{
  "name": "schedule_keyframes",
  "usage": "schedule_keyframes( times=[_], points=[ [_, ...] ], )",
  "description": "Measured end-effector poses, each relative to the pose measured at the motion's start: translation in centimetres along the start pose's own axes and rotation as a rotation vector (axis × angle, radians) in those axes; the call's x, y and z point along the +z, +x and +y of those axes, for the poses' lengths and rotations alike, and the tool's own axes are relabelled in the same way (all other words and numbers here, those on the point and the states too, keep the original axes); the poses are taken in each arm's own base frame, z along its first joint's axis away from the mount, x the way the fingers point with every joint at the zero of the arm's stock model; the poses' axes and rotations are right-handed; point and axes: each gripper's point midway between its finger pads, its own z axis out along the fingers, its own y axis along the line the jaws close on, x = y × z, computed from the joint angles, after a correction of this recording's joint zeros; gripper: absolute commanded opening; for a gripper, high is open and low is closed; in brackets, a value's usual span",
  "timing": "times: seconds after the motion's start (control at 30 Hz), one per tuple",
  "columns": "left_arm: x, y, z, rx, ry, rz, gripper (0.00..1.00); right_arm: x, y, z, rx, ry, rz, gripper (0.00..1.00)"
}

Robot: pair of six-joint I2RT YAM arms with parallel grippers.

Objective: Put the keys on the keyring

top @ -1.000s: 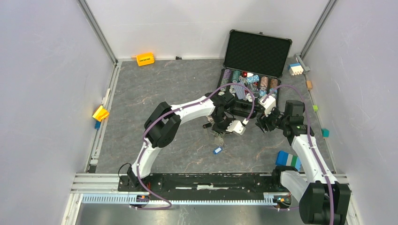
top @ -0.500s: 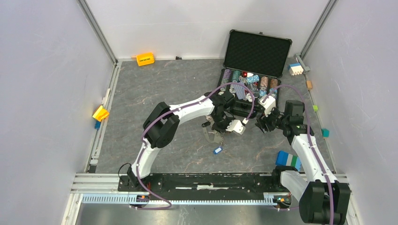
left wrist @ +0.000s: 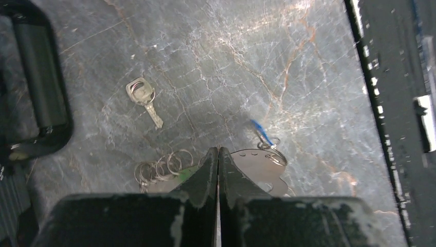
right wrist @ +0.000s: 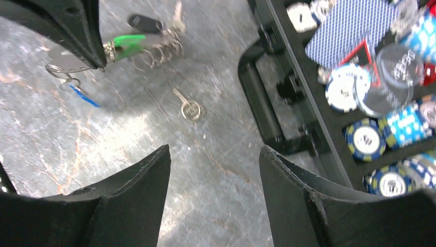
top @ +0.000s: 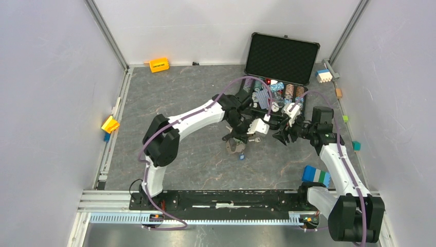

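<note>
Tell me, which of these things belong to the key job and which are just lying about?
Job: small silver metal key; silver metal keyring with chain and green tag.
Lying about: open black case of poker chips; orange block; yellow block; blue-and-green block.

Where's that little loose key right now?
In the left wrist view the key lies flat on the grey table, up-left of the left hand, between the case handle and the keyring.

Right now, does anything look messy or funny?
Yes: poker chips and cards lie jumbled in the open case, and one key lies alone on the table, apart from the keyring.
</note>
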Motion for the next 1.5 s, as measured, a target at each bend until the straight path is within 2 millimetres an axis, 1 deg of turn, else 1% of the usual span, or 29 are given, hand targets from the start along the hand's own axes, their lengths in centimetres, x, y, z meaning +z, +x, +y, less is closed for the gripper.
schedule_keyframes(
  times=[0.07, 0.17, 0.27, 0.33, 0.4, 0.47, 0.57, 0.7, 0.83, 0.93, 1.0, 1.07, 1.13, 1.27, 1.4, 1.5],
  points=[
    [-1.4, -0.7, -0.1, -0.045, -0.028, -0.042, 0.02, 0.3, -1.4, 0.4, -0.019, -0.041, -0.044, 0.69],
    [-3.4, -1.0, -0.3, -0.108, -0.078, -0.087, 0.02, 0.9, -3.3, 1.2, -0.054, -0.102, -0.099, 0.68],
    [-5.4, -1.5, -0.6, -0.161, -0.131, -0.128, 0.02, 2.0, -5.2, 2.9, -0.101, -0.181, -0.141, 0.67],
    [-6.5, -2.1, -0.7, -0.184, -0.157, -0.151, 0.02, 2.7, -6.7, 4.2, -0.136, -0.24, -0.167, 0.66],
    [-7.3, -3.0, -0.7, -0.202, -0.183, -0.176, 0.02, 3.1, -7.9, 4.9, -0.164, -0.272, -0.187, 0.66],
    [-7.9, -3.5, -0.7, -0.218, -0.208, -0.184, 0.02, 3.4, -9.3, 5.3, -0.19, -0.295, -0.206, 0.65],
    [-8.8, -3.9, -0.7, -0.23, -0.24, -0.19, 0.02, 3.8, -11.3, 5.5, -0.225, -0.316, -0.234, 0.64],
    [-9.6, -4.0, -0.6, -0.238, -0.279, -0.186, 0.02, 4.0, -12.8, 5.9, -0.243, -0.343, -0.262, 0.63],
    [-10.1, -3.7, -0.5, -0.262, -0.32, -0.183, 0.02, 4.0, -13.6, 6.7, -0.233, -0.38, -0.289, 0.59],
    [-10.1, -3.2, -0.4, -0.303, -0.351, -0.179, 0.02, 4.2, -13.9, 7.5, -0.217, -0.415, -0.304, 0.58],
    [-10.1, -3.0, 0.1, -0.348, -0.382, -0.178, 0.02, 4.3, -13.9, 8.2, -0.213, -0.437, -0.308, 0.59],
    [-10.3, -2.8, 0.6, -0.41, -0.419, -0.18, 0.02, 4.4, -13.8, 8.7, -0.209, -0.453, -0.306, 0.61],
    [-10.5, -2.8, 1.1, -0.453, -0.452, -0.188, 0.02, 4.4, -13.7, 9.0, -0.208, -0.459, -0.302, 0.65],
    [-11.0, -2.5, 2.3, -0.575, -0.531, -0.209, 0.02, 4.6, -13.3, 8.6, -0.2, -0.435, -0.279, 0.71],
    [-11.3, -1.5, 3.1, -0.727, -0.603, -0.225, 0.02, 5.1, -12.6, 8.3, -0.171, -0.393, -0.232, 0.75],
    [-11.8, -1.0, 3.7, -0.828, -0.648, -0.248, 0.02, 5.6, -12.2, 8.4, -0.15, -0.372, -0.198, 0.77]
  ],
)
